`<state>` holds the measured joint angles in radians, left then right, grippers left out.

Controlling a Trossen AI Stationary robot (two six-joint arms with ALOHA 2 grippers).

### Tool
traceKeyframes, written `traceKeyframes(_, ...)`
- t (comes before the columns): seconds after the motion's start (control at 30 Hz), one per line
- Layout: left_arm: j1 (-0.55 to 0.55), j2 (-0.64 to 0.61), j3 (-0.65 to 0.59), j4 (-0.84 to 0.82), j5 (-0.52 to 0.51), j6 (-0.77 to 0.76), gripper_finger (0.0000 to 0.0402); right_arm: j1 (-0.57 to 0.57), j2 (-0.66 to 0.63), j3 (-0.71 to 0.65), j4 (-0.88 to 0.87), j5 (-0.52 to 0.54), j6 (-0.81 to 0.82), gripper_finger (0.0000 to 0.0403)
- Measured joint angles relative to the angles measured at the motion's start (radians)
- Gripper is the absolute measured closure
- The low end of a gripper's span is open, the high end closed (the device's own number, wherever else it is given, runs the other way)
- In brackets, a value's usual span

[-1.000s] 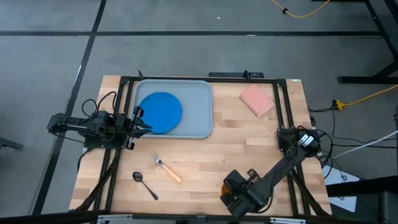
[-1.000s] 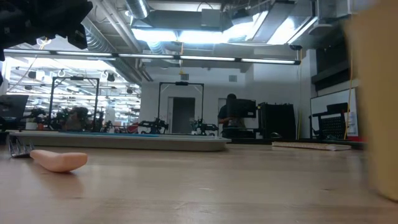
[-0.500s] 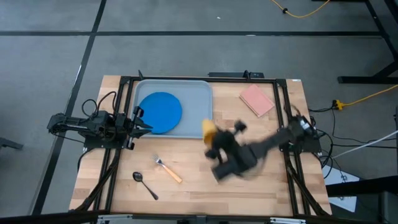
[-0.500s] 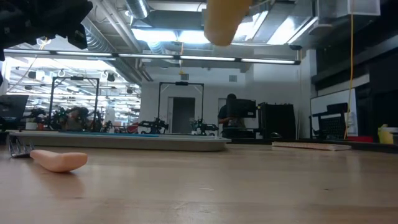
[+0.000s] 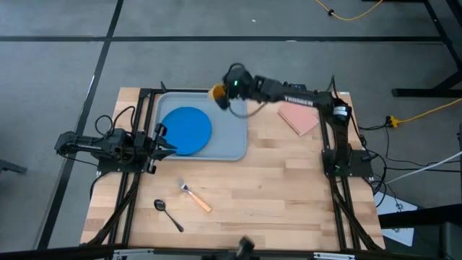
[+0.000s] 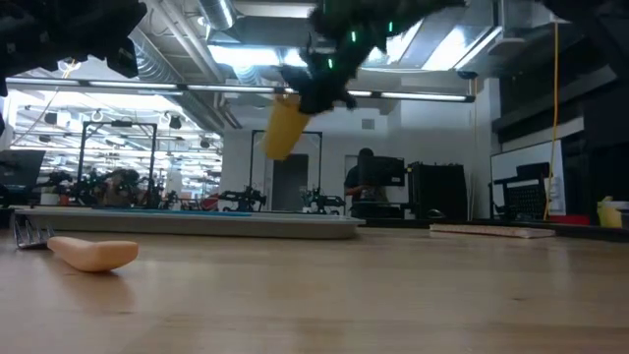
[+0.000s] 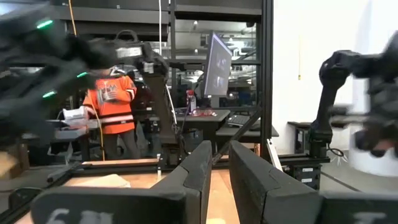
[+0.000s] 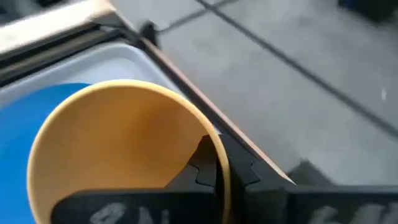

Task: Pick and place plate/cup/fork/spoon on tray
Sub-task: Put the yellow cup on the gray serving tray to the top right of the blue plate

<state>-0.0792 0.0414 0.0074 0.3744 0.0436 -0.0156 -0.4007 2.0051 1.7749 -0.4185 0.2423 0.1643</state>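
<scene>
Cup up in the air, rest sitting flat

Yellow cup [image 5: 217,93] tilted, held above tray [image 5: 232,137] far corner. Blue plate [image 5: 185,130] flat in tray. Fork [image 5: 195,197] & dark spoon [image 5: 168,214] on bench, near each other.

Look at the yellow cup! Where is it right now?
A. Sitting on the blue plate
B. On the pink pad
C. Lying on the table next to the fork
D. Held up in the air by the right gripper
D: the right gripper is shut on the cup, which hangs in the air above the tray.
</scene>
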Motion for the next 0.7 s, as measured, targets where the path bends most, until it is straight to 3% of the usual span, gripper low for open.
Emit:
traceKeyframes(0.17, 0.000, 0.000, 0.000, 0.000, 0.000, 0.000, 0.0353, -0.126, 0.067, -0.016, -0.036, -0.134, 0.102, 0.0401)
traceKeyframes(0.33, 0.000, 0.000, 0.000, 0.000, -0.001, 0.000, 0.0353, -0.145, 0.146, 0.020, -0.020, -0.220, 0.120, 0.0401)
traceKeyframes(0.5, 0.000, 0.000, 0.000, 0.000, -0.001, 0.000, 0.0353, -0.124, 0.230, 0.213, -0.150, -0.240, 0.049, 0.0401)
traceKeyframes(0.7, 0.000, 0.000, 0.000, 0.000, -0.001, 0.000, 0.0353, -0.120, 0.340, 0.513, -0.537, -0.238, 0.019, 0.0401)
